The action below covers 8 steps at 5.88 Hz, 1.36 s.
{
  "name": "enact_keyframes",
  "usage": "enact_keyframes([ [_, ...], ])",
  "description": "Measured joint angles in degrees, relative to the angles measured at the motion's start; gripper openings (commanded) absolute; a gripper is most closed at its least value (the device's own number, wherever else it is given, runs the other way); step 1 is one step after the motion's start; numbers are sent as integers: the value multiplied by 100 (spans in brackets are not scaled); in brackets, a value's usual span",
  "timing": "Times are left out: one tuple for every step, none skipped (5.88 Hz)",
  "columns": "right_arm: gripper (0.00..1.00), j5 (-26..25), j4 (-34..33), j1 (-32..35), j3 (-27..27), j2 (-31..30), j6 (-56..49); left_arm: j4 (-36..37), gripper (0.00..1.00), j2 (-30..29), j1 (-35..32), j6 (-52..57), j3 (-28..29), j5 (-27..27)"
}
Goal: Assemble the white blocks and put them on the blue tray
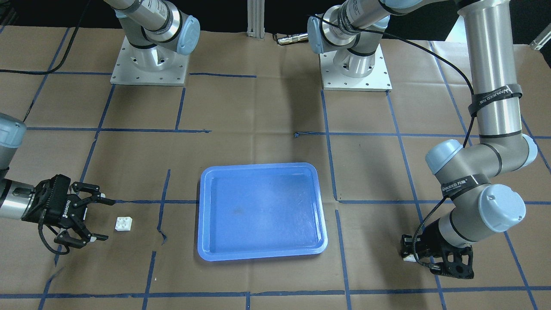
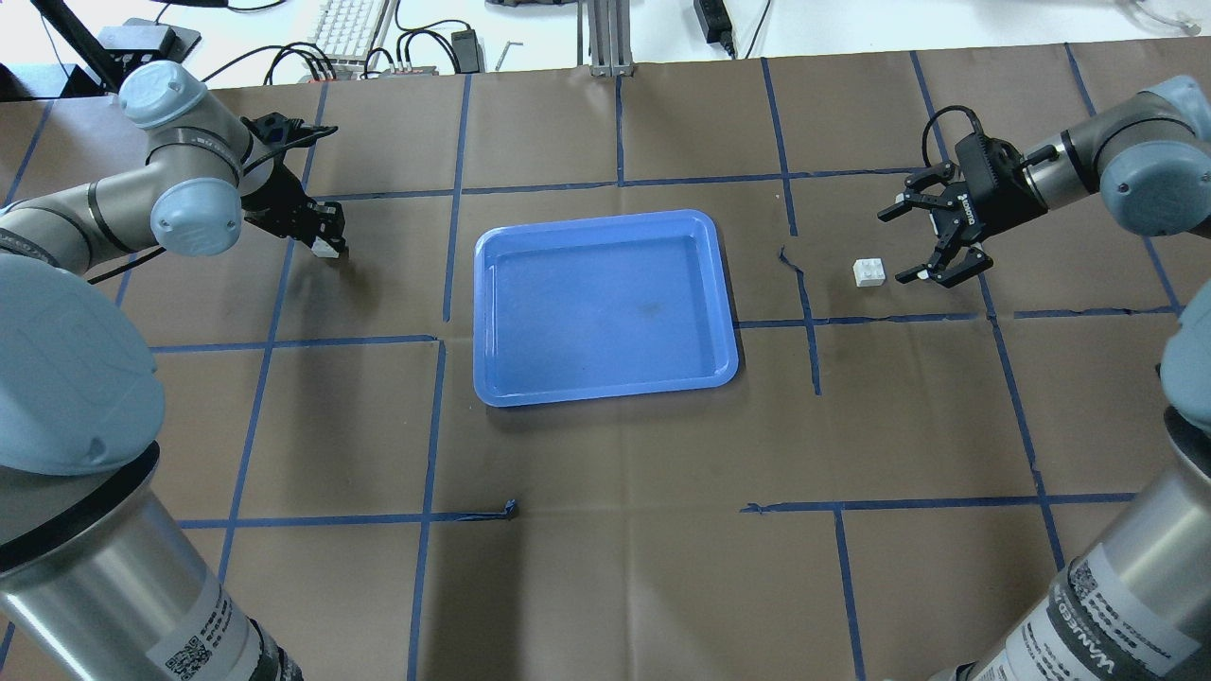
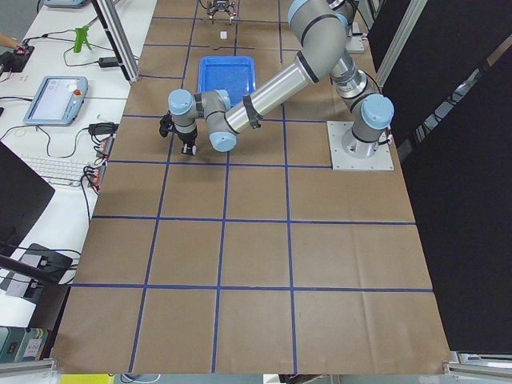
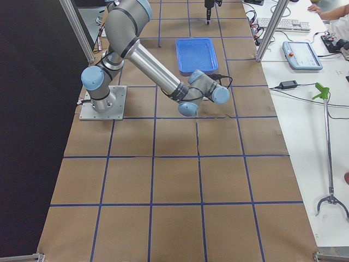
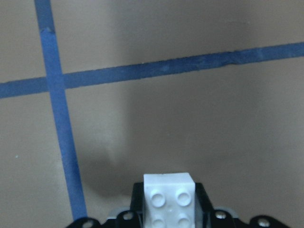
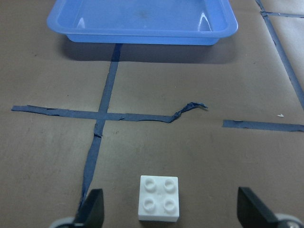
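The blue tray (image 1: 260, 211) lies empty mid-table; it also shows in the overhead view (image 2: 605, 307) and the right wrist view (image 6: 142, 21). One white block (image 2: 868, 272) sits studs-up on the paper to the tray's right, just ahead of my open right gripper (image 2: 922, 248). In the right wrist view that block (image 6: 159, 198) lies between the spread fingertips (image 6: 92, 211), untouched. My left gripper (image 2: 327, 242) is left of the tray, shut on the other white block (image 5: 168, 199), close over the paper. In the front view this block (image 1: 407, 258) peeks from the left gripper (image 1: 412, 253).
Brown paper with a blue tape grid covers the table (image 2: 605, 473). A loose curl of tape (image 6: 190, 108) lies between the right block and the tray. The two arm bases (image 1: 148, 64) stand at the robot's edge.
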Motion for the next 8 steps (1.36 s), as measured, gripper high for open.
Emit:
enact_keyframes([
  [100, -3, -43, -28, 32, 142, -84, -14, 17, 88, -106, 224, 38, 2],
  [100, -10, -59, -35, 95, 193, -120, -39, 17, 265, -409, 697, 60, 12],
  [100, -13, -66, -38, 157, 211, -133, -70, 17, 491, -886, 1327, 25, 33],
  [98, -17, -69, -38, 185, 216, -135, -119, 17, 651, -1432, 2113, -35, 75],
  [78, -21, -62, -39, 187, 216, -129, -165, 16, 714, -1906, 2952, -75, 116],
  [61, -23, -53, -37, 181, 210, -121, -181, 16, 741, -2295, 3883, -138, 131],
  [51, -23, -52, -33, 170, 201, -112, -175, 16, 737, -2574, 4560, -301, 140],
  [41, -23, -50, -32, 161, 197, -106, -156, 17, 704, -2779, 4864, -539, 161],
])
